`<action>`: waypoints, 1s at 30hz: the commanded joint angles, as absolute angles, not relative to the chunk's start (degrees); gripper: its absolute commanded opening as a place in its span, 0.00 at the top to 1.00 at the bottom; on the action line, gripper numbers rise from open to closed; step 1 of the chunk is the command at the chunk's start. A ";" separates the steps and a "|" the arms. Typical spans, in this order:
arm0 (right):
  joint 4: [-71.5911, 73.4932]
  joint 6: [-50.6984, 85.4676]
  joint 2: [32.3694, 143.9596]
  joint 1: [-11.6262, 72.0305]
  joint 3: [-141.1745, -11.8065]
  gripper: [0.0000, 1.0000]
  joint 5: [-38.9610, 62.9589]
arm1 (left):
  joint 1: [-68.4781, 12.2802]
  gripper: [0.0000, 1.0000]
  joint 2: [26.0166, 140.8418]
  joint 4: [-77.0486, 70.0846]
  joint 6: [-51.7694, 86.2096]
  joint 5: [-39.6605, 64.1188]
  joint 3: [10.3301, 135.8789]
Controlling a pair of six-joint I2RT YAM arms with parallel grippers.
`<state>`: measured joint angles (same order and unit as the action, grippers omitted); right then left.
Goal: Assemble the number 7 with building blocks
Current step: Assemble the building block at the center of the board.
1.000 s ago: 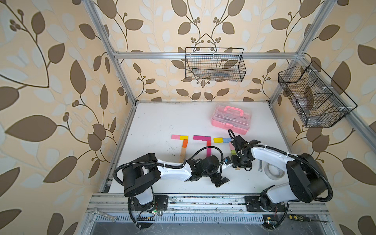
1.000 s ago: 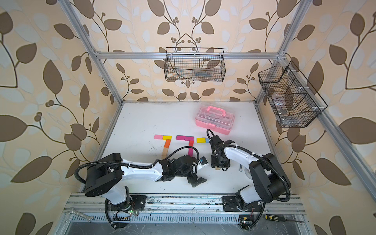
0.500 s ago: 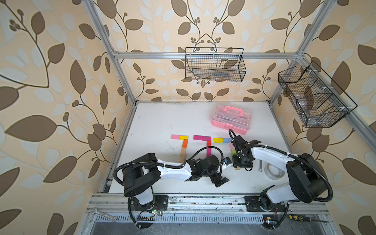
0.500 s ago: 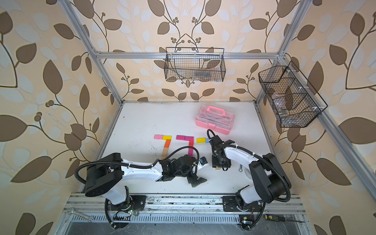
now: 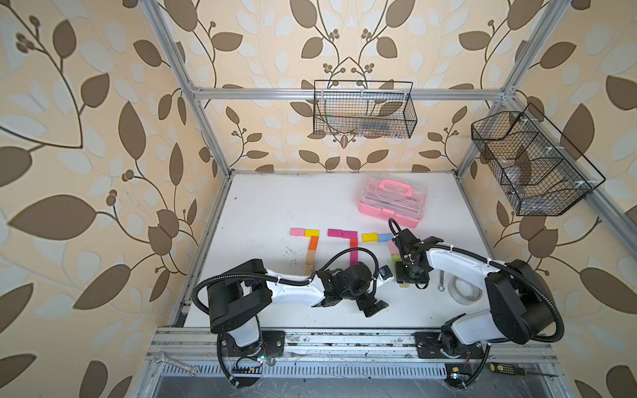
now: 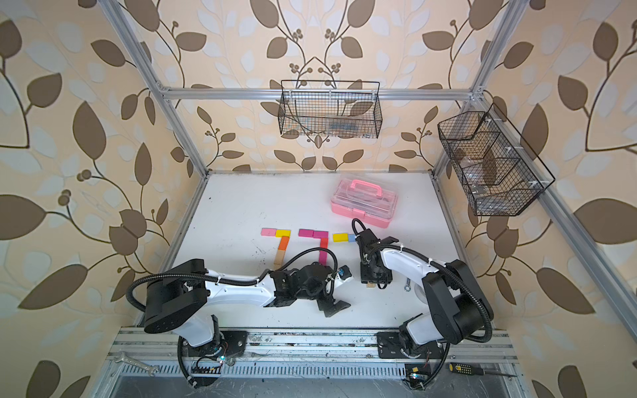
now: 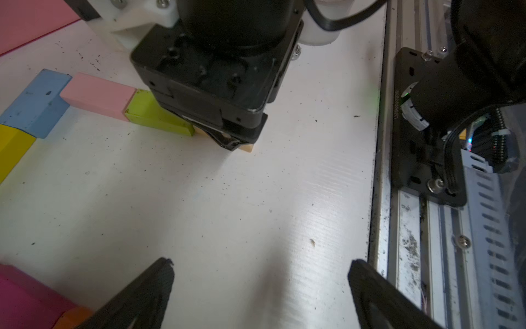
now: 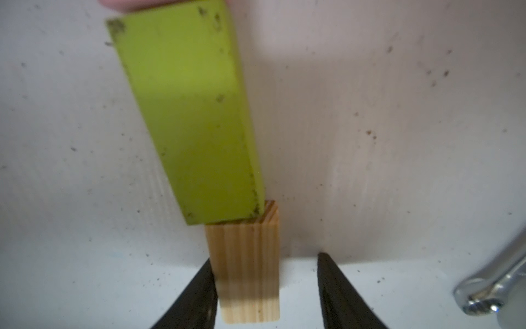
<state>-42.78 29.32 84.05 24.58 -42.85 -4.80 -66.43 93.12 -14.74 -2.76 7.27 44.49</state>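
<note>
Built alike, low in frame: left arm [image 5: 296, 296] and right arm [image 5: 458, 263], white shells between bulky black joints. Draped with black ribbed cable [image 5: 238, 275]. Tipped, at the left gripper [image 7: 260, 267], with black tapered fingers [image 7: 142, 293]. Bolted to black plates [image 7: 412, 85] with silver screws [image 7: 435, 185].

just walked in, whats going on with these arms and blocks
Two block sevens lie on the table, and a third seven is being built beside them. The right end effector straddles a wooden block set at the end of the green block, jaws open with a gap on one side. The left end effector hovers open and empty over bare table.
</note>
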 commanded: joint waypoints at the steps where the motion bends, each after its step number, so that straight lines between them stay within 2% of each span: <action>1: -43.69 28.93 82.67 24.35 -41.64 0.42 -5.55 | -66.80 0.01 91.19 -15.53 -3.17 7.03 45.55; 17: -36.46 26.11 84.36 21.93 -40.63 0.41 1.79 | -66.80 0.01 91.52 -16.39 -2.29 6.72 44.56; 30: -34.38 25.55 86.04 21.18 -40.18 0.42 3.24 | -66.80 0.01 92.82 -16.61 -2.46 7.39 45.11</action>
